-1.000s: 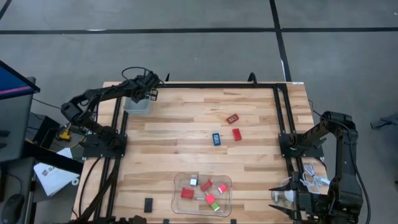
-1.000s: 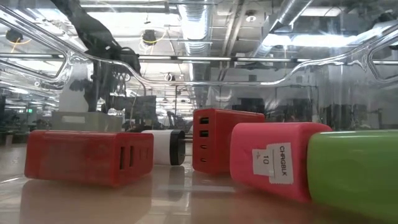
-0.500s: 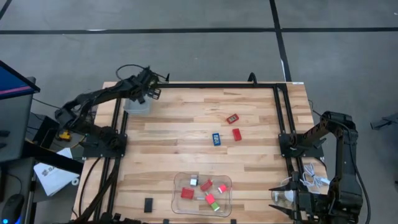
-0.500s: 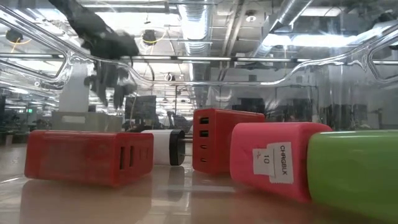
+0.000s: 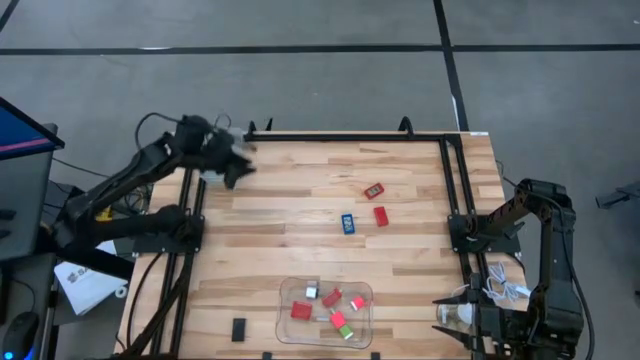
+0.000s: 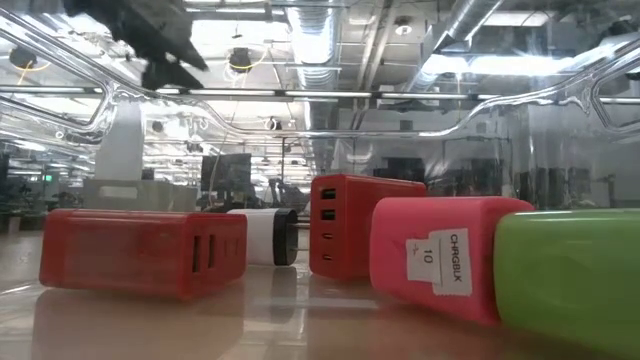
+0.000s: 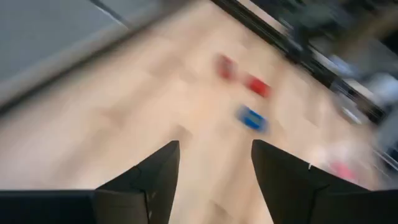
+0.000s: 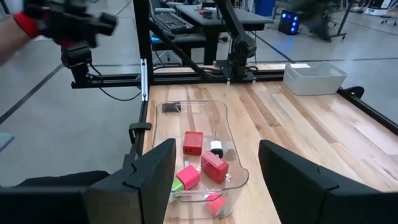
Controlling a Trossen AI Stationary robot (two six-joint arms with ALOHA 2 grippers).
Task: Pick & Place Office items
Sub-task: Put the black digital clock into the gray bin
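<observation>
The office items (image 5: 330, 305) lie in two groups. In the high view, most of them sit inside a clear tray (image 5: 290, 325) at the 6 o'clock edge of the desk (image 5: 300, 230): red blocks, one with a green end, and a small white piece. Three more lie loose on the wood toward 1 o'clock of the centre: a blue piece (image 5: 347, 223), a red block (image 5: 381, 216) just beside it, and another small red item (image 5: 373, 190) a little farther to 12 o'clock. One flat black rectangle (image 5: 239, 328) rests on the desk at 7 o'clock, outside the tray.

The low view shows what the high view cannot: the red blocks (image 6: 140, 252) have port openings on their ends, and a pink piece (image 6: 440, 258) carries a small white label and joins a green part (image 6: 570, 275).

The left tool (image 5: 228, 165) hangs over the 11 o'clock corner of the desk. Its own wrist view is blurred, but its two fingers (image 7: 149, 186) stand apart with nothing between them, so it is released.

The right tool (image 8: 214, 180) waits off the 5 o'clock corner of the desk. Its wrist view looks along the tray, with the fingers (image 8: 143, 180) spread and empty. This view also shows a white bin (image 8: 314, 78) at the far end of the desk.
</observation>
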